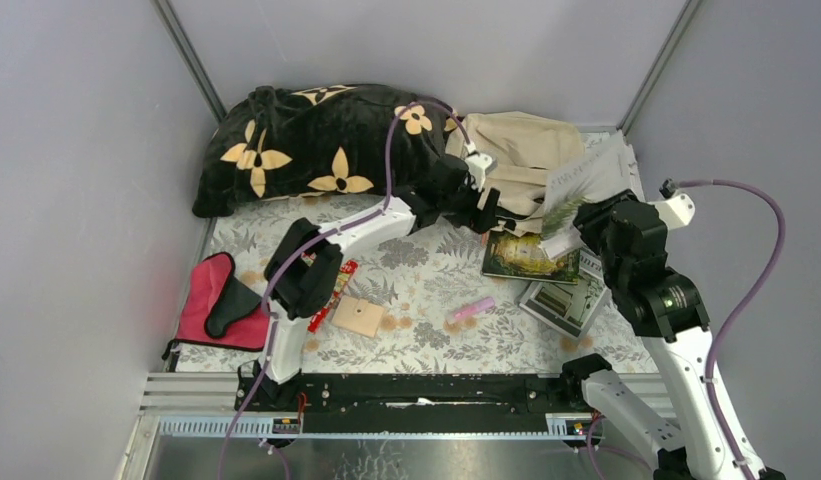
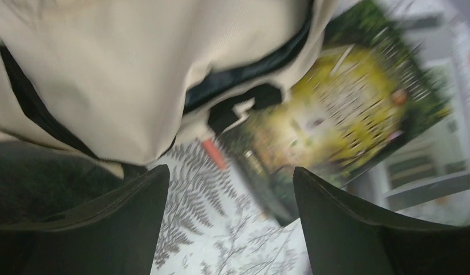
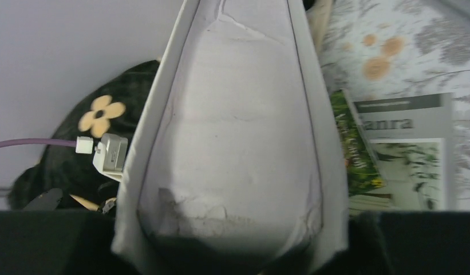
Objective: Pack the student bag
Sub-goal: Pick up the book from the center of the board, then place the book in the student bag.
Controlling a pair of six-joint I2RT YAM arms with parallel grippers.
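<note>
The beige student bag (image 1: 516,150) lies at the back of the table, against the black flowered pillow (image 1: 316,140). My left gripper (image 1: 483,208) is open and empty at the bag's near left edge. In the left wrist view the bag's cream fabric and dark zipper (image 2: 135,69) fill the top, above the open gripper (image 2: 229,189). My right gripper (image 1: 576,228) is shut on a white fern-printed book (image 1: 586,180), held tilted up beside the bag's right side. The book's white, bowed underside (image 3: 238,126) fills the middle of the right wrist view.
A green book (image 1: 528,258) and a grey-white book (image 1: 566,300) lie below the bag; the green one also shows in the left wrist view (image 2: 335,114). A red pen tip (image 2: 212,153), pink eraser (image 1: 473,308), beige wallet (image 1: 359,317), red packet (image 1: 333,295) and red-and-black pouch (image 1: 221,300) lie on the cloth.
</note>
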